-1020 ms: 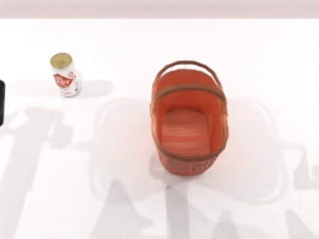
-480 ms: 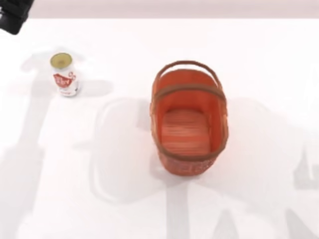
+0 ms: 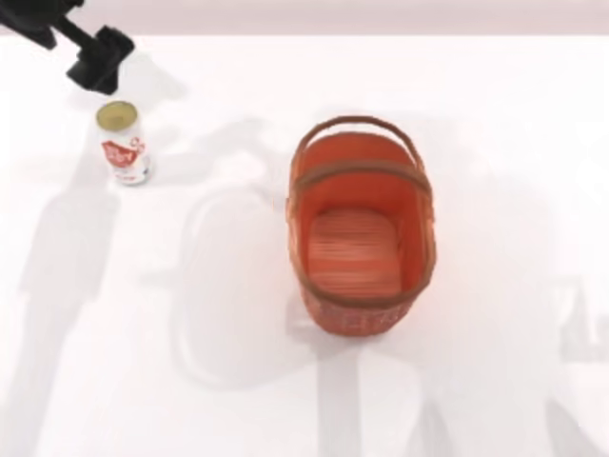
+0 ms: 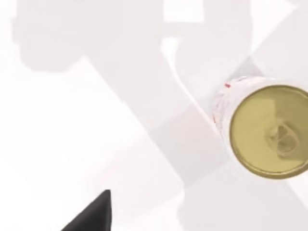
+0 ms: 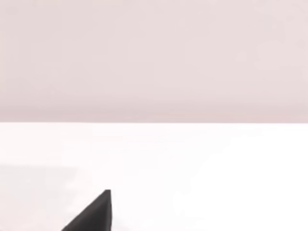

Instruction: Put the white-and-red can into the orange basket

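Note:
The white-and-red can (image 3: 124,143) stands upright at the table's far left, gold top up; the left wrist view shows that top (image 4: 272,130) from above. My left gripper (image 3: 98,60) hovers just behind the can, apart from it and open. One dark fingertip (image 4: 98,214) shows in its wrist view, with nothing against its inner edge. The orange basket (image 3: 419,243) with its arched brown handle (image 3: 360,171) sits at the table's centre, with nothing inside. My right arm is out of the top view; its wrist view shows one lone fingertip (image 5: 98,214) over bare table.
The white table (image 3: 219,381) carries only the can and the basket, with arm shadows across it. A pale pink wall (image 5: 154,57) runs behind the table's far edge.
My left arm has swung from the left edge to the far-left corner and then in toward the can. The can and basket have not moved.

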{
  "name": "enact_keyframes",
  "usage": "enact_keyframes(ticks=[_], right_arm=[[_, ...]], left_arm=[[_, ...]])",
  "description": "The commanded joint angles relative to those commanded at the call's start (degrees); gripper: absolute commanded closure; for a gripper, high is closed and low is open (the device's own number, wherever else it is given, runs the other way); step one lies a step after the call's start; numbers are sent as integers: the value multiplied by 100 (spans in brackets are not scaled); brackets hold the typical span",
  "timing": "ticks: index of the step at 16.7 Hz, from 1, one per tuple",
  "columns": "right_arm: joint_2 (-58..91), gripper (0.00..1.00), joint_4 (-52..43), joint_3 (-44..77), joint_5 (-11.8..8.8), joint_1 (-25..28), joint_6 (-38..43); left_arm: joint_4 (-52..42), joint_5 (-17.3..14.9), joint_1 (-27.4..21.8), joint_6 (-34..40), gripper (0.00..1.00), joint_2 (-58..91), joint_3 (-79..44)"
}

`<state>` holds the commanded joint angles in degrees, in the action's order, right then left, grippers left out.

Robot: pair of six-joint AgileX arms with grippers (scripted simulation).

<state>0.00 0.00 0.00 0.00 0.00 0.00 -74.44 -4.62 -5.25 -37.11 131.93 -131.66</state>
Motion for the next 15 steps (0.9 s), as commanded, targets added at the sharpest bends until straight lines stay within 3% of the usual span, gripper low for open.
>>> enact_keyframes(ticks=[6, 15], right_arm=[[0, 0, 0, 0, 0, 0, 0], [0, 0, 0, 0, 0, 0, 0]], left_arm=[[-798, 44, -103, -375, 0, 1369, -1106], [-578, 46, -105, -391, 0, 1392, -882]])
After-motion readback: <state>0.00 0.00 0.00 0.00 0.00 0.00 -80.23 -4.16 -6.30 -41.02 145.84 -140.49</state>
